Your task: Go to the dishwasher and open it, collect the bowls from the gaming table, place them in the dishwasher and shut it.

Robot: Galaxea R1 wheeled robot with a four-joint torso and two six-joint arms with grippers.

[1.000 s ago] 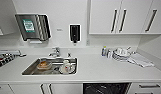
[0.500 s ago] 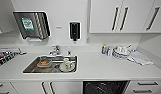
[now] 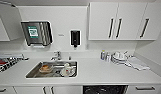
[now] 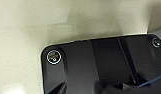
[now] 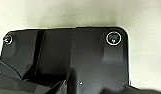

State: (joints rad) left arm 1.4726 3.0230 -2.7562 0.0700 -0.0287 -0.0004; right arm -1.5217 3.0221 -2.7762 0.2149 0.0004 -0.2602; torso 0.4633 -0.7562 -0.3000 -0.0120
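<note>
Where white counter (image 3: 101,72) spans kitchenette, steel sink (image 3: 33,74) holds dishes.

White kitchen counter (image 3: 101,72), steel sink (image 3: 52,69), white wall cabinets (image 3: 123,21).

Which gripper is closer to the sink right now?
Likely left: the sink sits left of centre ahead; both wrist cameras face a pale speckled surface, so neither looks close.
</note>
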